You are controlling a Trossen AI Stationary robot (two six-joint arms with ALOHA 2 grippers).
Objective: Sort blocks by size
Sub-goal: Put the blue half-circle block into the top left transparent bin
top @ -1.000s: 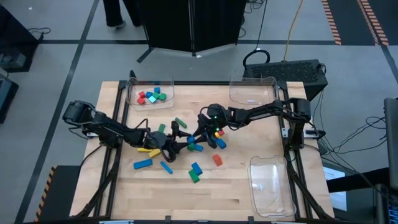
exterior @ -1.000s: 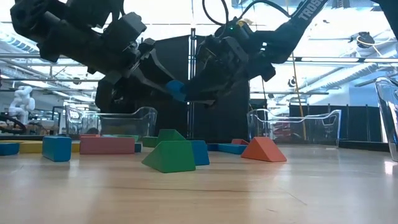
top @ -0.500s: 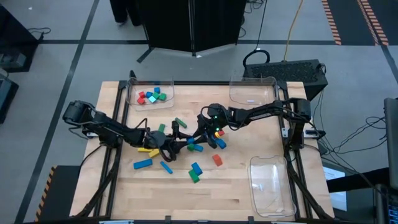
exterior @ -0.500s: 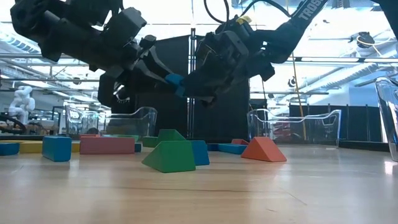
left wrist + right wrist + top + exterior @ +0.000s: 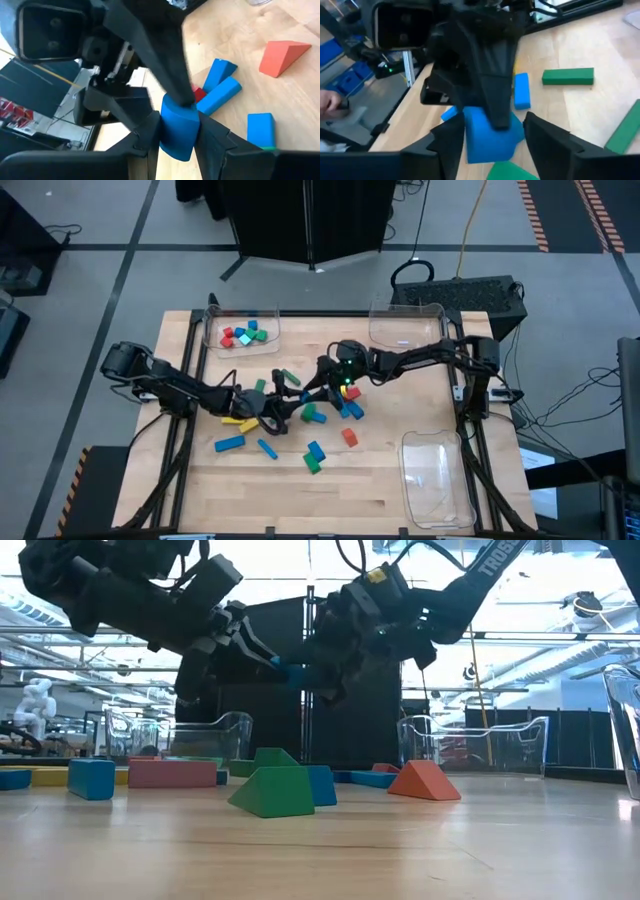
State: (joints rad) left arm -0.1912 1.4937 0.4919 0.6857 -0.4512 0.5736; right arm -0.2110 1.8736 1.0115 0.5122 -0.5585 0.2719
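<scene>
A blue block (image 5: 290, 670) hangs in the air above the middle of the table, between my two grippers. My left gripper (image 5: 268, 660) comes from the table's left and is shut on it (image 5: 177, 127). My right gripper (image 5: 308, 675) comes from the right and is letting go of it (image 5: 490, 135). In the high view the two grippers meet at the table's middle (image 5: 302, 394) and hide the block. Other blocks lie loose on the table below: a green wedge (image 5: 272, 790), an orange wedge (image 5: 425, 780), a pink bar (image 5: 172, 773). My left gripper pinches the blue block by two opposite sides (image 5: 165, 135) between its two fingers, coming about level from the table's left. The block is lifted clear of the table. My right gripper has the same block between its two fingers (image 5: 452, 145), which have opened away from its sides (image 5: 470, 145). It comes slanting down from the table's right. The left gripper's fingers cross over the block's top (image 5: 497, 117).
A clear tray (image 5: 243, 330) at the far left holds several small blocks. Clear trays stand at the far right (image 5: 405, 325) and near right (image 5: 435, 475). Blue bars (image 5: 229, 443), a yellow bar (image 5: 238, 423), green blocks (image 5: 313, 417) and a red block (image 5: 348, 437) lie around the middle.
Both grippers have risen together with the blue block, which stays between them and now hangs higher above the table. The right gripper has also gone a little toward the far edge.
</scene>
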